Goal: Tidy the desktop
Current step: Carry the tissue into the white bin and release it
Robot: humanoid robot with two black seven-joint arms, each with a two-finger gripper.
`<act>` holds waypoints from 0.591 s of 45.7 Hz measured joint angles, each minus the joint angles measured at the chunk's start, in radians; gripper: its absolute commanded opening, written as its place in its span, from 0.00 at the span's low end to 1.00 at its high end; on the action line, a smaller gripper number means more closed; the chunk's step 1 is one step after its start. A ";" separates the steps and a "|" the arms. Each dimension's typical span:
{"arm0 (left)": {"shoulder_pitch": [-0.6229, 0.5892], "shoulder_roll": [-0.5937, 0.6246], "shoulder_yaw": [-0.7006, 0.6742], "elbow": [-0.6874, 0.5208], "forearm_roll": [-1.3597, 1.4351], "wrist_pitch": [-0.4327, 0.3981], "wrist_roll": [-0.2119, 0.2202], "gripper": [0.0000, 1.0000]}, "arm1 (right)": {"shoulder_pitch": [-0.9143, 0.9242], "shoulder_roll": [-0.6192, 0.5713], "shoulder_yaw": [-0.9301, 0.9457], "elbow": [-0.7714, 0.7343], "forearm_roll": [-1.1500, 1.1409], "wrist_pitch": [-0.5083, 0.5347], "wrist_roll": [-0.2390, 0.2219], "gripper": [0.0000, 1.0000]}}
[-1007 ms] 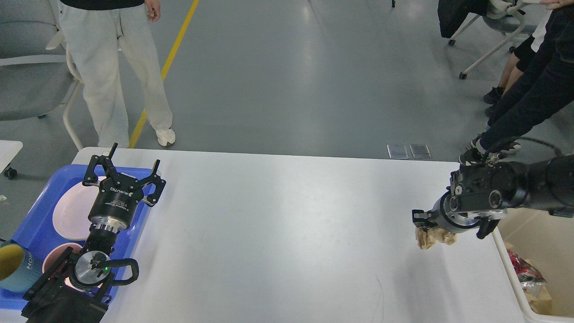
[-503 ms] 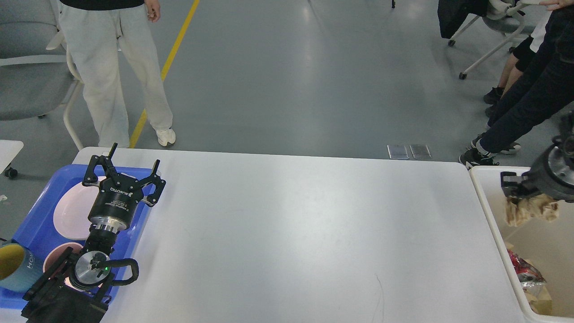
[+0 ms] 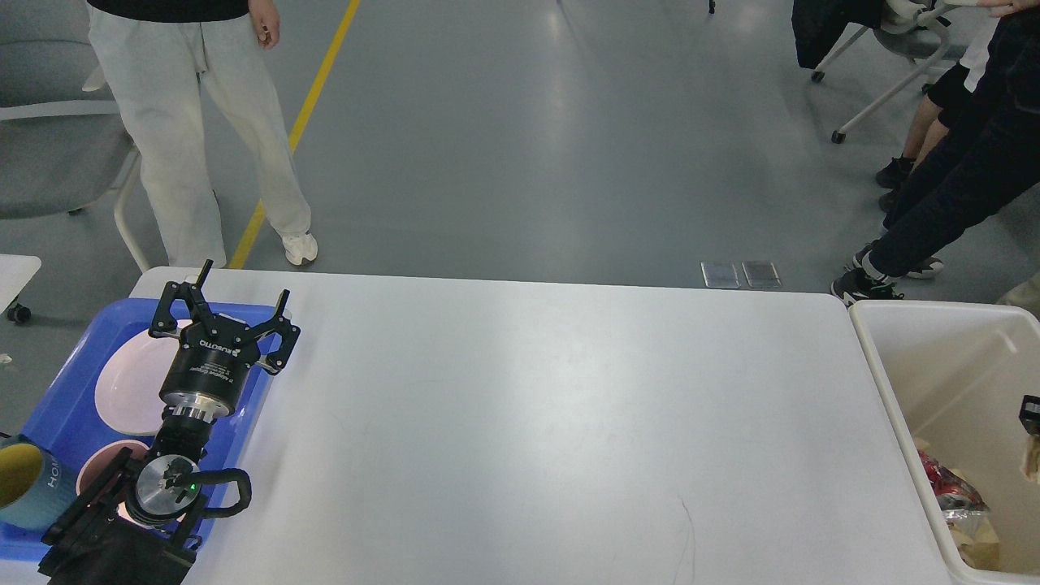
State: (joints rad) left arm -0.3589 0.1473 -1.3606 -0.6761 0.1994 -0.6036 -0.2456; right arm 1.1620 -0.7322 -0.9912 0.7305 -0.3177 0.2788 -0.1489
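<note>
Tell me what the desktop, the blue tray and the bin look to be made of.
Desktop: probably laminate or coated board, smooth and matte white, showing only soft reflections.
Blue tray: likely moulded plastic, judging by its uniform colour, rounded rim and slight sheen.
Bin: likely cream plastic, with thin smooth walls and a rounded lip.

The left arm comes in from the lower left corner and reaches up and away, its left gripper [image 3: 223, 313] with both fingers [image 3: 173, 302] spread wide apart, while only a dark sliver of the right gripper [image 3: 1030, 405] shows at the right edge.
</note>
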 measured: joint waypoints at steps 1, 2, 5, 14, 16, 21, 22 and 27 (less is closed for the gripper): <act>0.000 0.000 0.000 0.000 0.000 0.000 0.000 0.97 | -0.044 0.007 0.034 -0.033 0.000 -0.006 0.001 0.00; 0.000 0.000 0.000 0.000 0.000 0.000 0.000 0.97 | -0.088 0.017 0.066 -0.066 0.000 -0.015 0.002 0.00; 0.000 0.000 0.000 0.000 0.000 0.000 0.000 0.97 | -0.216 0.062 0.151 -0.177 -0.001 -0.050 0.003 0.00; 0.000 0.000 0.000 0.000 0.000 0.000 0.000 0.97 | -0.507 0.274 0.232 -0.529 0.015 -0.157 0.005 0.00; 0.000 0.000 0.000 0.000 0.000 0.000 0.000 0.97 | -0.556 0.316 0.239 -0.591 0.021 -0.184 0.005 0.00; 0.000 0.000 0.000 0.000 0.000 0.000 0.000 0.97 | -0.610 0.366 0.250 -0.654 0.027 -0.233 0.005 0.00; 0.000 0.000 0.000 0.000 0.000 0.000 0.000 0.97 | -0.614 0.370 0.252 -0.658 0.027 -0.240 0.005 0.00; 0.000 0.000 0.000 0.000 0.000 0.000 0.000 0.97 | -0.621 0.377 0.255 -0.665 0.028 -0.260 0.004 0.00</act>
State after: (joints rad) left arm -0.3589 0.1473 -1.3606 -0.6761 0.1994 -0.6032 -0.2455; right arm 0.5406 -0.3555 -0.7359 0.0650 -0.2900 0.0190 -0.1453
